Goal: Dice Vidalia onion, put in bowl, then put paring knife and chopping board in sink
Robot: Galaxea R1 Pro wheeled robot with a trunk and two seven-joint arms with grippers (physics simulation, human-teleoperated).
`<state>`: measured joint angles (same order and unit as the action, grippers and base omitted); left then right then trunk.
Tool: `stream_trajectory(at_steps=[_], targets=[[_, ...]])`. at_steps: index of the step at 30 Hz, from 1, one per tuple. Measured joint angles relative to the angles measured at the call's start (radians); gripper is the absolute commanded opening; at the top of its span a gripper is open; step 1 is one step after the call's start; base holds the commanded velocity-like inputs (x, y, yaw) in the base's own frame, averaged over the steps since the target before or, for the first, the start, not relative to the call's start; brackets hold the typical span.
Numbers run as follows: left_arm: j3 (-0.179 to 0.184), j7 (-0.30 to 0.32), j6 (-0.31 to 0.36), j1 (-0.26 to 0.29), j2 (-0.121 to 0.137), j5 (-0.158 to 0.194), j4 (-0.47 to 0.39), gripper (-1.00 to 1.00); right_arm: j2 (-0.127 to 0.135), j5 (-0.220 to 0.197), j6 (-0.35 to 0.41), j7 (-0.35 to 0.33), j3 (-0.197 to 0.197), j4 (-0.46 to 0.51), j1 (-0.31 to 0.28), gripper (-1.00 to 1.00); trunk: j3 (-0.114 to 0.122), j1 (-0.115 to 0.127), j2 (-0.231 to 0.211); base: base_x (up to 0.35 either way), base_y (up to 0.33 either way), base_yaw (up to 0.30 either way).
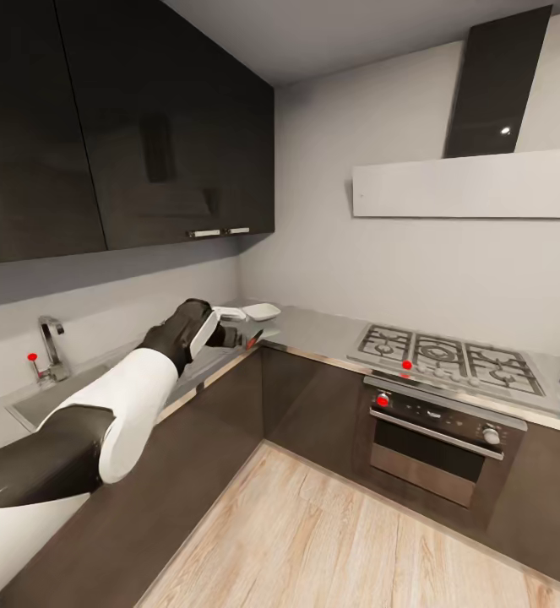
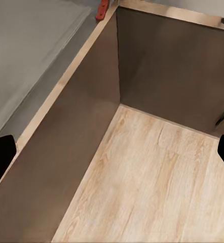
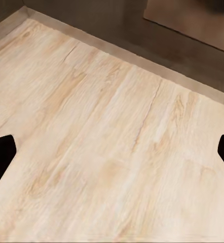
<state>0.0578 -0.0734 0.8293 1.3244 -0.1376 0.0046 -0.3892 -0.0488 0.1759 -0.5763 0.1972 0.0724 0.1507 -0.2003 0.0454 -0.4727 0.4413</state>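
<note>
The left arm extends over the countertop (image 1: 313,325) toward the inside corner of the L-shaped run. The left gripper (image 1: 239,336) sits above the counter's front edge; its opening cannot be determined in the head view. In the left wrist view both fingertips (image 2: 1,158) appear at opposite frame margins, set wide apart with nothing between them.

The paring knife (image 1: 255,339), red-handled, lies just ahead of the left gripper near the counter edge; its handle (image 2: 102,10) shows beside the front lip. The white bowl (image 1: 260,311) rests just beyond the gripper, toward the wall corner. The sink (image 1: 35,405) and tap (image 1: 50,346) lie behind the gripper, along the arm.

The right gripper's fingertips (image 3: 3,152) are likewise spread wide, empty, over open wood floor (image 3: 112,152) bounded by a dark cabinet plinth (image 3: 142,45).
</note>
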Motion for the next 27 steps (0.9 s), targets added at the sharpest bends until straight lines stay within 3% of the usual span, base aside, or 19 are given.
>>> stream_trajectory(at_steps=[3,6,13,19,22,27], targets=[[-0.005,-0.005,0.000,0.003,0.007,0.001,0.000,1.00,-0.021,0.034,-0.054,-0.002,0.000,-0.093,0.001,1.00,0.000,0.000,0.000,0.000,0.000,0.000],[-0.029,-0.007,0.000,0.004,0.016,0.001,0.000,1.00,-0.033,0.048,-0.080,-0.006,0.001,-0.128,0.059,1.00,0.000,0.000,0.000,0.000,0.000,0.000],[-0.067,-0.007,-0.001,0.004,0.030,0.001,0.002,1.00,-0.040,0.052,-0.099,-0.025,0.000,-0.138,0.200,1.00,0.000,0.000,0.000,0.000,0.000,0.000],[-0.070,-0.007,-0.002,0.004,0.035,0.002,0.005,1.00,-0.050,0.053,-0.181,-0.028,0.000,-0.140,0.296,1.00,0.000,0.000,0.000,0.000,0.000,0.000],[-0.070,-0.006,-0.003,0.003,0.038,0.002,0.005,1.00,-0.053,0.053,-0.209,-0.027,0.001,-0.140,0.334,1.00,0.000,0.000,0.000,0.000,0.000,0.000],[-0.070,-0.005,-0.003,0.003,0.042,0.002,0.005,1.00,-0.035,0.048,-0.209,-0.012,0.021,-0.133,0.348,1.00,0.000,0.000,0.000,0.000,0.000,0.000]])
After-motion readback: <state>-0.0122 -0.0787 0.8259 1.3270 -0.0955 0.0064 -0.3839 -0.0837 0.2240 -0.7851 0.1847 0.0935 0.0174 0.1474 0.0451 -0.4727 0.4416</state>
